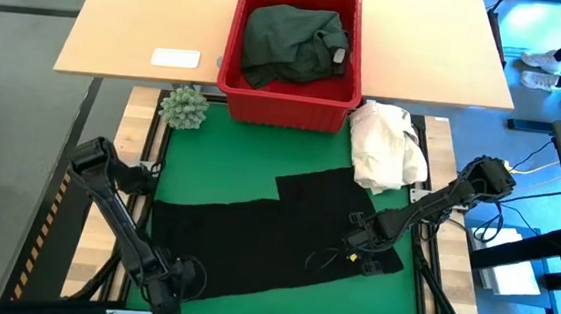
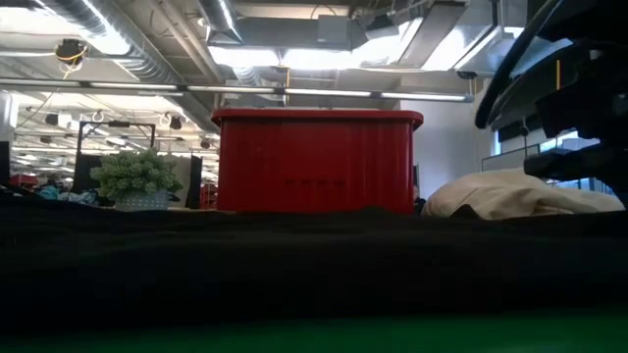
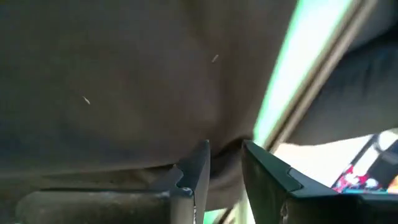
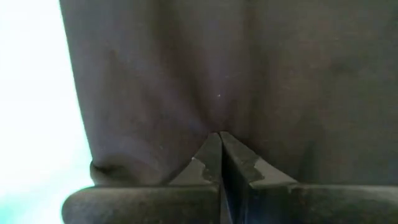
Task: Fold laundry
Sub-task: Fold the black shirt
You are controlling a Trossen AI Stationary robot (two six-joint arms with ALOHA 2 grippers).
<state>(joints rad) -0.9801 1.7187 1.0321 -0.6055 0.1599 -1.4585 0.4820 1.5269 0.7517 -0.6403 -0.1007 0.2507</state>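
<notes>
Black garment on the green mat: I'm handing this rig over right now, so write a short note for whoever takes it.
Left tool: near the front left corner of the black garment, fingers narrowly apart with a fold of cloth between them.
Right tool: on the garment's right end, shut on a pinch of the cloth.
Things: black garment spread across the green mat; dark green garment in the red basket; cream-white cloth heap beside the basket.
Done: black garment laid out, gripped at both ends.
Left: fold it; the green garment is not yet taken out.
</notes>
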